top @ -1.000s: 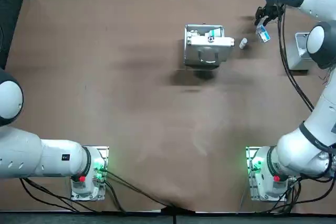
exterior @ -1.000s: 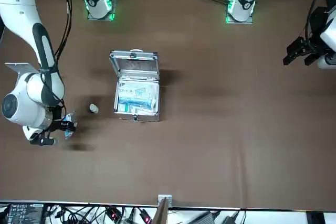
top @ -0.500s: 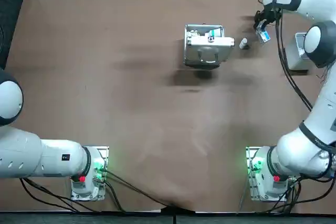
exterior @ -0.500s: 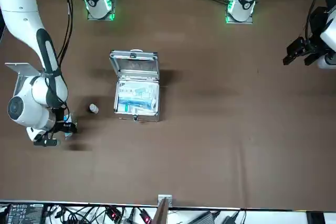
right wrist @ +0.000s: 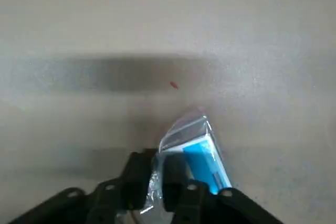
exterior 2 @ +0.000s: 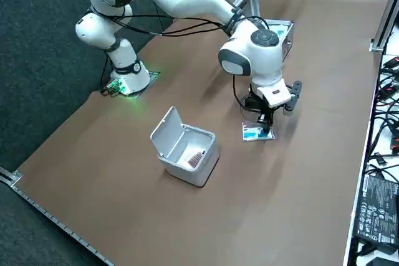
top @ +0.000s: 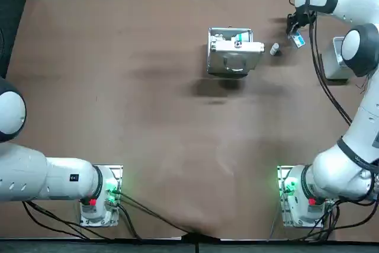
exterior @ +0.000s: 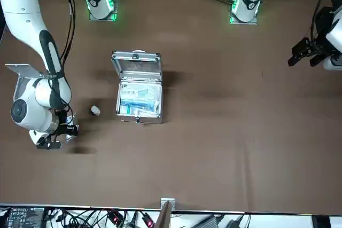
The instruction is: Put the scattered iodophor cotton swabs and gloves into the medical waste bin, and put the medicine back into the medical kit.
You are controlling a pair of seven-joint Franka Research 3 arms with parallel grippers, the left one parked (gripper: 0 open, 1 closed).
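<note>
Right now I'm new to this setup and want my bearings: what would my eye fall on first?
The right gripper, reaching far forward on the robot's right, is shut on a blue-and-clear packet. Next come the open silver medical kit toward the far side, with a small white bottle beside it, and the open-lidded white bin further right.

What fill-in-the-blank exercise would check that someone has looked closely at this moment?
1. Near the table's far edge, on the robot's right, the right gripper is shut on a clear packet with a ____ strip inside.
2. The lid of the medical kit stands ____.
3. The small white bottle stands on the table between the packet and the ____.

Missing words: blue; open; medical kit.
</note>
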